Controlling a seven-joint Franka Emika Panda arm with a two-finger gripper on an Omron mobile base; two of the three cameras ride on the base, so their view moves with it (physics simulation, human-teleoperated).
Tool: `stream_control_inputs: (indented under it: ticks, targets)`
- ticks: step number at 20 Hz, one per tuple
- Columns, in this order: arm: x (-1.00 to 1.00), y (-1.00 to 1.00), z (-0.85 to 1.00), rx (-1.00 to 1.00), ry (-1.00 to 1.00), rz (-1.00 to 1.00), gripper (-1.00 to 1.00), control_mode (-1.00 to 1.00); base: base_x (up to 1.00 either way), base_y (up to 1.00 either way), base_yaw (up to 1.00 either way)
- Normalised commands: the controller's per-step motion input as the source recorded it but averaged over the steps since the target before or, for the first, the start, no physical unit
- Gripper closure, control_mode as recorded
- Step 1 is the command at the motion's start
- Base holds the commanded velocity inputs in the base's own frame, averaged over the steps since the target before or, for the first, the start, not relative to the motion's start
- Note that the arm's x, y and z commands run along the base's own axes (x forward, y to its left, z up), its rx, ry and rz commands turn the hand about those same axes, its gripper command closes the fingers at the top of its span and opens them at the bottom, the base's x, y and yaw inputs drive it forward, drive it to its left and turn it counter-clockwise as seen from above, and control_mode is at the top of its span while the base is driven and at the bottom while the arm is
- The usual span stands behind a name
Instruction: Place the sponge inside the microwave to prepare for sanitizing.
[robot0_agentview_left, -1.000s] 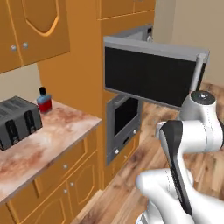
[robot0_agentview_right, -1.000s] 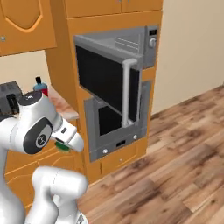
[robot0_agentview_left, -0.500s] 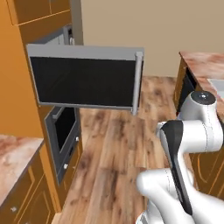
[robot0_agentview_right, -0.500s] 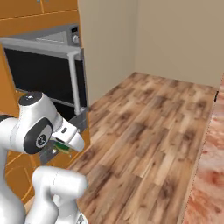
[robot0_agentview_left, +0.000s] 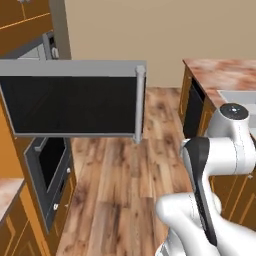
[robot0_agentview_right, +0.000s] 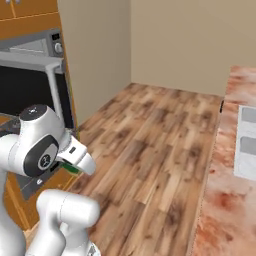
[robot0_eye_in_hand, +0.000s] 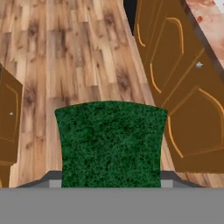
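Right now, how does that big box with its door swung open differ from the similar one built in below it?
The microwave has its wide dark-glass door swung fully open; the oven below has its door shut. The microwave's bar handle runs upright along the door's edge, while the oven's window is smaller and sits low, near the floor. Both are grey, with dark glass, and built into the same orange cabinet column.

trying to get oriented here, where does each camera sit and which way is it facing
Left base view: behind the arm on its left, facing the open microwave door; white arm at lower right.
Right base view: behind on its right, facing the wood floor; arm at lower left, gripper holding the sponge.
Hand view: on the hand, looking down at floor and cabinets past the sponge.
Both base views share the microwave and floor.
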Motion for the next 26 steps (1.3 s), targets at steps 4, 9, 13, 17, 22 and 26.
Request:
stream_control_inputs:
  ticks: [4, 9, 13, 17, 22, 26]
  targets:
    - [0.00, 0.00, 0.00, 0.00, 0.00, 0.00, 1.00, 1.00, 0.58, -0.55, 0.22]
    - [0.00, 0.00, 0.00, 0.00, 0.00, 0.00, 1.00, 1.00, 0.02, -0.72, 0.09]
    - [0.00, 0.00, 0.00, 0.00, 0.00, 0.00, 1.00, 1.00, 0.00, -0.95, 0.00]
    - [0.00, 0.00, 0.00, 0.00, 0.00, 0.00, 1.00, 1.00, 0.17, -0.24, 0.00]
    - [0.00, 0.00, 0.00, 0.00, 0.00, 0.00, 1.00, 1.00, 0.37, 0.00, 0.00]
    - [0.00, 0.00, 0.00, 0.00, 0.00, 0.00, 1.00, 1.00, 0.33, 0.00, 0.00]
